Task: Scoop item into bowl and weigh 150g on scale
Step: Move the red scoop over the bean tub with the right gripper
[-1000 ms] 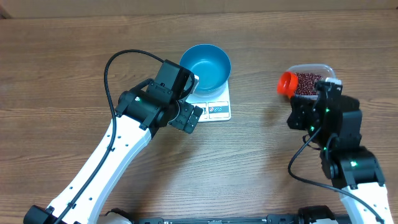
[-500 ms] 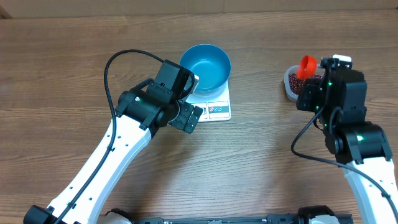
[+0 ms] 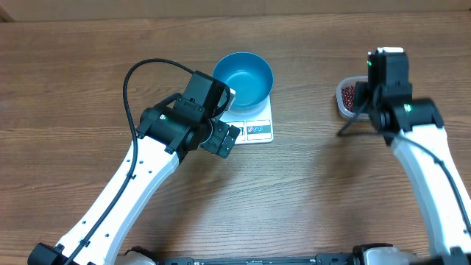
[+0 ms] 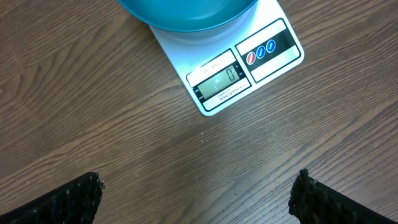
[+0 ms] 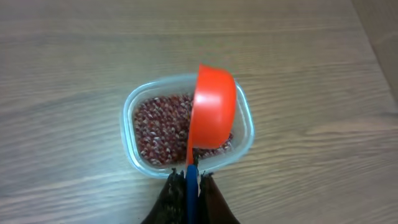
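Barely begun, I'd say: the bowl (image 3: 243, 77) on the scale (image 3: 254, 129) looks empty. The beans (image 5: 161, 127) lie in a tub (image 5: 127, 134) well apart from the scale, the right hand (image 5: 189, 180) pinching the orange scoop (image 5: 211, 106) over them. The left hand (image 4: 196, 193) is spread near the scale.

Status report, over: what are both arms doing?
Left gripper open, near scale. Right gripper shut on orange scoop, over beans in tub. Blue bowl on scale, empty.

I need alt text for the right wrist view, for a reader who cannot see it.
The right gripper, shut on the handle of an orange scoop, holds it over a clear tub of small red-brown beans. The tub stands on a wooden table.
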You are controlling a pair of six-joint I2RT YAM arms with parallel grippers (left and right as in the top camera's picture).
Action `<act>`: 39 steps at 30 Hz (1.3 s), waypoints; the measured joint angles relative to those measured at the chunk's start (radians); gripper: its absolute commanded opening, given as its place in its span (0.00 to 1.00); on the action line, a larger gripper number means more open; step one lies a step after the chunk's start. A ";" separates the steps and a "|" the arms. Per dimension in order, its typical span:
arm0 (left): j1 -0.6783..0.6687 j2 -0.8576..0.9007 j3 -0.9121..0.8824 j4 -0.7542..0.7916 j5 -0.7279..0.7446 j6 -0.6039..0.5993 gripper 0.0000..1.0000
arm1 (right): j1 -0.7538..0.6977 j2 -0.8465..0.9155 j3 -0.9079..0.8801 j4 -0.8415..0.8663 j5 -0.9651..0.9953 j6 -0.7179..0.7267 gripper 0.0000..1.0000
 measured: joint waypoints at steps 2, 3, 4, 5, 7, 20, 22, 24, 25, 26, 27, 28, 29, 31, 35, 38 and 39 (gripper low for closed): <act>0.000 0.000 0.000 0.000 0.000 0.000 1.00 | 0.000 0.056 0.058 -0.051 0.014 -0.008 0.03; 0.000 0.000 0.000 0.000 0.000 0.000 1.00 | 0.000 0.085 0.085 -0.074 0.020 -0.011 0.04; 0.000 0.000 0.000 0.000 0.000 0.000 1.00 | 0.000 0.109 0.105 -0.091 0.026 -0.013 0.04; 0.000 0.000 0.000 0.000 0.000 0.000 1.00 | 0.000 0.133 0.121 -0.105 0.031 -0.016 0.03; 0.000 0.000 0.000 0.000 0.000 0.000 1.00 | 0.000 0.168 0.132 -0.111 0.048 -0.018 0.03; 0.000 0.000 0.000 0.000 0.000 0.000 1.00 | -0.072 0.280 0.132 -0.115 0.111 -0.027 0.04; 0.000 0.000 0.000 0.000 0.000 0.000 1.00 | -0.085 0.288 0.132 -0.106 0.093 -0.035 0.04; 0.000 0.000 0.000 0.000 0.000 0.000 1.00 | -0.089 0.288 0.132 -0.095 0.071 -0.047 0.04; 0.000 0.000 0.000 0.000 0.000 0.000 1.00 | -0.089 0.288 0.132 -0.088 0.059 -0.054 0.04; 0.000 0.000 0.000 0.000 0.000 0.000 0.99 | -0.090 0.288 0.132 -0.082 0.045 -0.061 0.04; 0.000 0.000 0.000 0.000 0.000 0.000 1.00 | -0.090 0.288 0.132 -0.076 0.038 -0.068 0.03; 0.000 0.000 0.000 0.001 0.000 0.000 1.00 | -0.090 0.288 0.132 -0.072 0.031 -0.071 0.04; 0.000 0.000 0.000 0.000 0.000 0.000 1.00 | -0.090 0.288 0.132 -0.069 0.024 -0.076 0.04; 0.000 0.000 0.000 0.000 0.000 0.000 1.00 | -0.090 0.290 0.132 -0.067 0.017 -0.079 0.04; 0.000 0.000 0.000 0.000 0.000 0.000 1.00 | -0.091 0.314 0.132 -0.064 0.009 -0.085 0.04; 0.000 0.000 0.000 0.000 0.000 0.000 1.00 | -0.091 0.343 0.132 -0.062 0.006 -0.086 0.04; 0.000 0.000 0.000 0.000 0.000 0.000 1.00 | -0.090 0.351 0.132 -0.056 0.006 -0.087 0.04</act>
